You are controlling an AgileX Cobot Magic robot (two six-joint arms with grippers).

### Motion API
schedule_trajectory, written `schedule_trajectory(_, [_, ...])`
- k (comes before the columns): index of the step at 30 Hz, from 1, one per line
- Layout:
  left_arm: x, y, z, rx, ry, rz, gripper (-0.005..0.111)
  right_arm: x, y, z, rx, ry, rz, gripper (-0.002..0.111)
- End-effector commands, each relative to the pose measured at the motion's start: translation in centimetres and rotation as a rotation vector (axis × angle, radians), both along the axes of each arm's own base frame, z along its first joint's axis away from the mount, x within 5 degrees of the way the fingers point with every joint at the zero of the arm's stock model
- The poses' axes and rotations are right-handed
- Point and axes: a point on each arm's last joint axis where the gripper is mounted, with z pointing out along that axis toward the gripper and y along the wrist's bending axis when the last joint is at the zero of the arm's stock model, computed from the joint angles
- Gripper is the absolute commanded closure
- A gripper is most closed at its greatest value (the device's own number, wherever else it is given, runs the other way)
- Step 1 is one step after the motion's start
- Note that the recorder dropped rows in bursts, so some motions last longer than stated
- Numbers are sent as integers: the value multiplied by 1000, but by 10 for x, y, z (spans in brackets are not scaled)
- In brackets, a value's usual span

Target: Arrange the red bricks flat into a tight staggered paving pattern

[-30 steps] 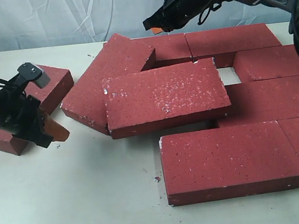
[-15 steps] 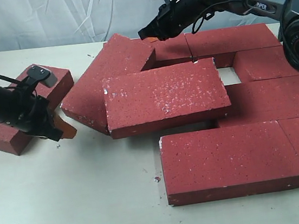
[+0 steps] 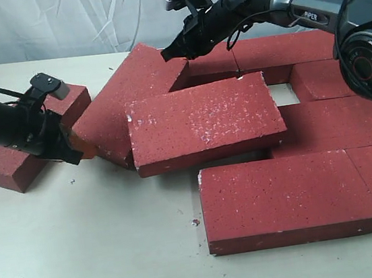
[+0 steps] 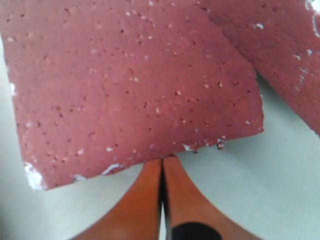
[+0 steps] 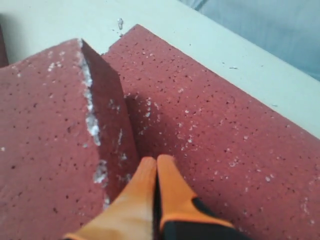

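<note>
Both grippers have their orange fingers pressed together with nothing between them. I have the left gripper (image 3: 79,151) (image 4: 162,160) low over the table (image 3: 84,253), and its wrist view shows the joined tips touching the chipped near edge of the tilted brick (image 3: 123,96) (image 4: 135,85). I have the right gripper (image 3: 167,54) (image 5: 156,161) reaching in from the far side. Its tips sit in the crease where that tilted brick's raised side wall meets the flat brick (image 5: 225,140) beside it. Whether they press on either surface I cannot tell from here.

Most of the red bricks (image 3: 320,122) lie flat in rows on the right of the table, with one small gap (image 3: 286,93) showing bare table. One skewed brick (image 3: 204,120) lies on top, propped across its neighbours and overlapping the tilted one. One lone brick (image 3: 3,167) rests apart at the left, partly behind my left arm.

White lettering (image 3: 312,15) on the right arm looks like "PIPER", though it is small.
</note>
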Motion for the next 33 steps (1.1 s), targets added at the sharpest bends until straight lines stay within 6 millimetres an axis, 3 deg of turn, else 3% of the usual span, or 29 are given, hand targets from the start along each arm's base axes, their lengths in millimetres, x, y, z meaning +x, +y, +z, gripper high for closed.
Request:
schedule_trajectory(1, [4,-1,5,-12,-24,27,107,-3,4,1,11,15,20,109])
schedule_trajectory(12, [-1,1,58,-18,-171,53,107,-10,21,26,17,-2,98,109])
schedule_trajectory(18, [0,16,61,123,-157,186,107,-12,23,26,43,29,104,109])
schedule_trajectory(22, [-2,25,67,186,-160,238,107,-21,40,29,121,75,131,109])
schedule_trajectory(25, [-9,48,72,195,-121,297,107,-33,61,29,104,78,162,109])
schedule_trajectory(31, [-27,107,73,159,-92,547,107,-38,67,27,79,94,171,109])
schedule_trajectory(33, [-26,119,72,162,-125,641,107,-39,67,27,77,101,176,99])
